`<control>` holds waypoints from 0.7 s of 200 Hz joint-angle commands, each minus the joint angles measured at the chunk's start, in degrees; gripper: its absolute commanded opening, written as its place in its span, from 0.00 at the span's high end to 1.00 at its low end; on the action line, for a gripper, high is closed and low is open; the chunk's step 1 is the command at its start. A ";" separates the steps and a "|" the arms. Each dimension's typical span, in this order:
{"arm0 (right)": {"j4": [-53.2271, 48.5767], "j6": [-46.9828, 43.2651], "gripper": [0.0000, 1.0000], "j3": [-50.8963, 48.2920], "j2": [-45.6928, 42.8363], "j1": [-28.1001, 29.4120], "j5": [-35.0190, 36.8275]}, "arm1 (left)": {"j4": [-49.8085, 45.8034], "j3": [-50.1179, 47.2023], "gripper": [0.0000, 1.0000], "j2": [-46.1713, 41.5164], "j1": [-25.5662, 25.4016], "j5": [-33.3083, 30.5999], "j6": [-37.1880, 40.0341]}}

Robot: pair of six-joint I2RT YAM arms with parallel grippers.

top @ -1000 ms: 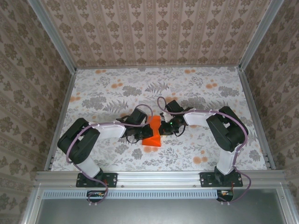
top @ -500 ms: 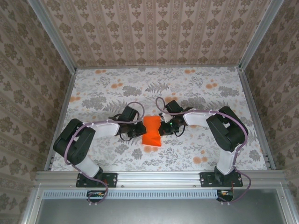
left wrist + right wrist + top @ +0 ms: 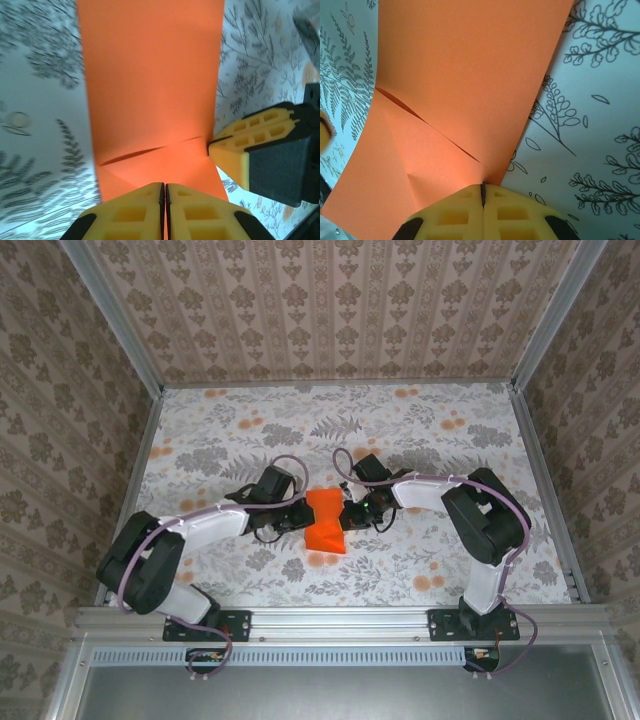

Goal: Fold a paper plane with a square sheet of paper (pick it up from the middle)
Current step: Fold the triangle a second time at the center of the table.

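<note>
The square sheet of paper [image 3: 326,523] is bright orange and folded into a narrow shape with diagonal creases, lying at mid-table between the two grippers. In the left wrist view the paper [image 3: 150,75] runs away from my left gripper [image 3: 165,186], whose jaws are slightly open with a sliver of orange showing between them at the paper's near edge. My right gripper [image 3: 482,186] is shut, its tips touching the edge of the paper [image 3: 470,75] where a crease ends. One of its yellow fingers [image 3: 235,155] shows against the paper's right side. From above, the left gripper [image 3: 300,519] and right gripper [image 3: 349,516] flank the paper.
The table [image 3: 450,560] is covered in a grey leaf print with small pale orange flowers [image 3: 428,583]. Patterned walls and metal rails [image 3: 540,480] enclose it on three sides. Both arms reach inward from the near edge.
The left gripper has drawn left from over the paper to its left edge. The paper between the grippers is now less covered than a second ago. The right gripper has stayed put.
</note>
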 commanded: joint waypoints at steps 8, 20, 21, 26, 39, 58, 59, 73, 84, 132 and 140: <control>-5.77 -0.27 0.95 -1.44 2.57 -0.17 8.19 | 2.91 1.85 0.88 4.95 -1.50 2.21 -1.25; -5.53 -0.39 0.95 -1.38 2.40 -0.17 7.89 | 2.33 2.99 0.89 6.61 -1.96 2.65 -0.45; -5.52 -0.42 0.95 -1.35 2.33 -0.17 7.88 | 2.26 3.08 0.88 6.74 -2.01 2.60 -0.36; -5.56 -0.43 0.95 -1.27 2.26 -0.17 7.73 | 1.59 3.56 0.89 7.23 -2.03 2.41 -0.05; -5.36 -0.49 0.94 -1.08 1.93 -0.17 7.39 | 0.47 4.17 0.89 8.22 -2.05 1.91 0.42; -5.47 -0.50 0.94 -0.46 1.55 -0.17 6.71 | 0.16 3.87 0.90 8.81 -2.06 1.29 0.16; -5.49 -0.47 0.94 -0.45 1.47 -0.17 6.68 | 0.16 3.83 0.90 8.85 -2.06 1.26 0.12; -5.55 -0.48 0.94 0.06 0.96 -0.17 6.02 | 0.18 3.15 0.91 9.08 -2.06 1.02 -0.44; -5.79 -0.48 0.94 0.74 0.27 -0.17 5.28 | 0.21 2.41 0.92 9.27 -2.13 0.75 -0.91; -4.60 3.86 0.85 1.02 -6.53 0.21 0.26 | 1.01 -0.90 0.95 9.73 -2.50 -0.07 -2.34; -3.98 4.73 0.81 0.23 -7.66 0.78 -0.66 | 1.20 -1.23 0.95 9.77 -2.52 -0.16 -2.54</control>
